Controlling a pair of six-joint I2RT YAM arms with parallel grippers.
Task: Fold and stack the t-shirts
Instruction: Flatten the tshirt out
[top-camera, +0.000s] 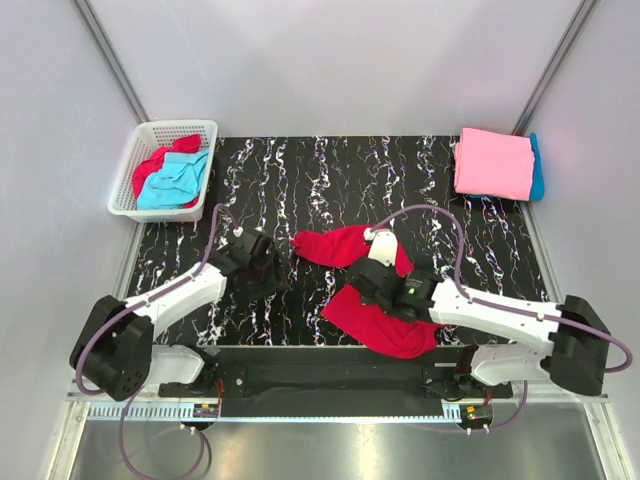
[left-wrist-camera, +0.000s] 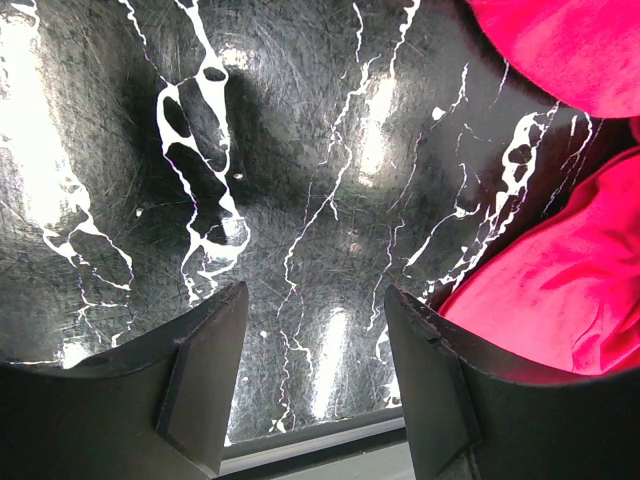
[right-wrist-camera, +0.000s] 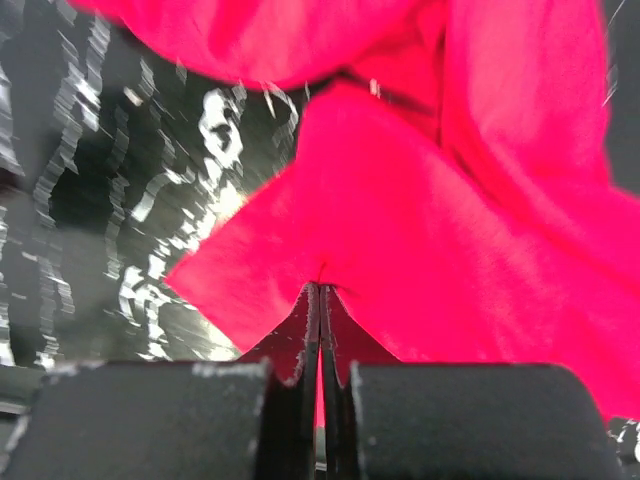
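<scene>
My right gripper (right-wrist-camera: 320, 300) clamps the crimson t-shirt (right-wrist-camera: 440, 230) by its edge so I can spread it; left gripper (left-wrist-camera: 315, 340) hovers alongside, jaws apart, ready.

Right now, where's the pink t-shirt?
Top view: the pink t-shirt lies folded at the far right corner of the table, on a turquoise t-shirt, opposite the white basket at far left.

Turquoise t-shirt (top-camera: 537, 165) mostly under the pink one (top-camera: 493, 163) — only an edge
</scene>
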